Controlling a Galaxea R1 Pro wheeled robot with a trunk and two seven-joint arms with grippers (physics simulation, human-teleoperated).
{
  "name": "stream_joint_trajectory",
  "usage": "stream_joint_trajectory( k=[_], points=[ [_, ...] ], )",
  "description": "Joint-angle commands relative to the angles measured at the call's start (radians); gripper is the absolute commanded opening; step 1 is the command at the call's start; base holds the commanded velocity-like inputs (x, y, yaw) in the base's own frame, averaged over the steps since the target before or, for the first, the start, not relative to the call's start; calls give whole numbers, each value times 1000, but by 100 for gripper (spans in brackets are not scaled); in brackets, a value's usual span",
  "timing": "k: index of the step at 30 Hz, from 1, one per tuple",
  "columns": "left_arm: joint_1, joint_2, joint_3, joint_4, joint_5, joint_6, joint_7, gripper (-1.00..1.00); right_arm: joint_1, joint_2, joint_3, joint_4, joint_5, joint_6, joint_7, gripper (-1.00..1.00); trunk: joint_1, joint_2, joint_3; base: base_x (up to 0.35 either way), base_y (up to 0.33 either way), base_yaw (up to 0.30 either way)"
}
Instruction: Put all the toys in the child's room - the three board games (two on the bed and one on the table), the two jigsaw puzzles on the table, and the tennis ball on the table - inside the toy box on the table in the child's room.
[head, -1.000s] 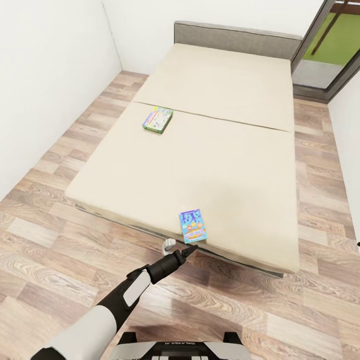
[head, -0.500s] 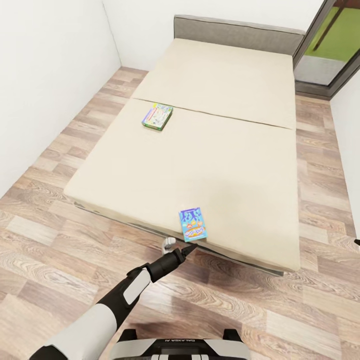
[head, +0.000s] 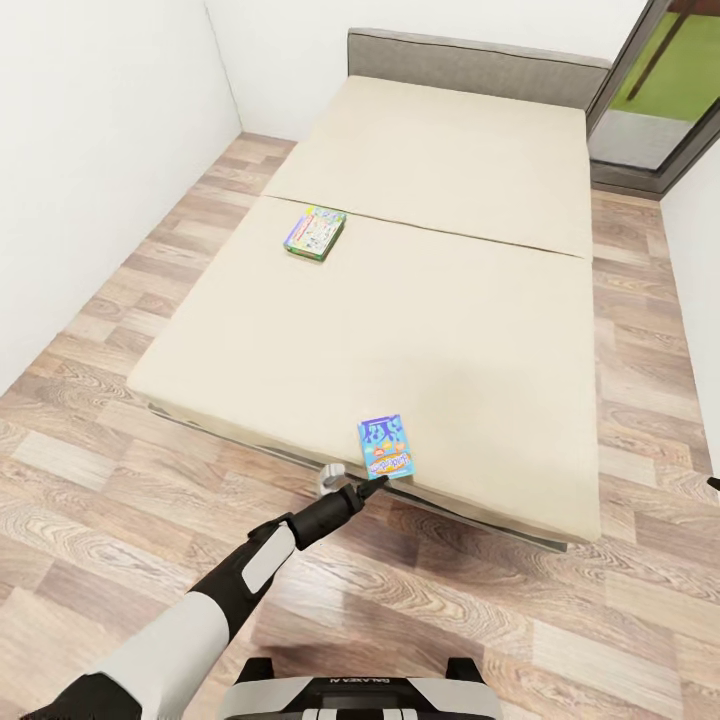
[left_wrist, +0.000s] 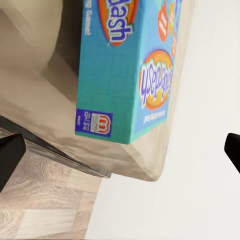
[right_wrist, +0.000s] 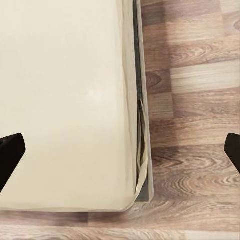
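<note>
Blue cardboard is what I have closest: the small blue board game (head: 386, 449) lies flat at the near edge of the bed (head: 450, 330), and in my left wrist view the same box (left_wrist: 125, 70) rests a little short of the mattress corner, its printed end facing me. My left gripper (head: 368, 489) sits just short of that box, tips pointed at its near end, not touching it as far as I can see. In the left wrist view the two dark fingertips (left_wrist: 10, 157) stand far apart at the picture's opposite edges, so the jaws are spread wide with nothing between them.

Farther up the bed, well apart from the blue box, a second board game (head: 315, 233) with a white and green face lies flat near the seam across the cream mattress.

My right gripper (right_wrist: 120, 155) looks down on a corner of the same mattress and the wood-plank floor (right_wrist: 195, 100) beside it; its fingertips (right_wrist: 10, 150) are also wide apart and hold nothing.

Around the bed I see the grey headboard (head: 480, 65), white walls (head: 90, 150) and a glass door (head: 655, 100) at the far right.
</note>
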Motion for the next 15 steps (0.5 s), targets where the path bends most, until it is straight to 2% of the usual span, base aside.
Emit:
stream_joint_trajectory(
  k=[1, 15],
  points=[
    [-6, 1, -2, 1, 10, 6, 3, 100, 0, 0, -1, 0, -6, 8, -1, 100, 0, 0, 0, 0, 0, 0],
    [-34, 13, -3, 3, 10, -11, 35, 100, 2, -1, -6, 0, -6, 9, 0, 100, 0, 0, -1, 0, 0, 0]
  ],
)
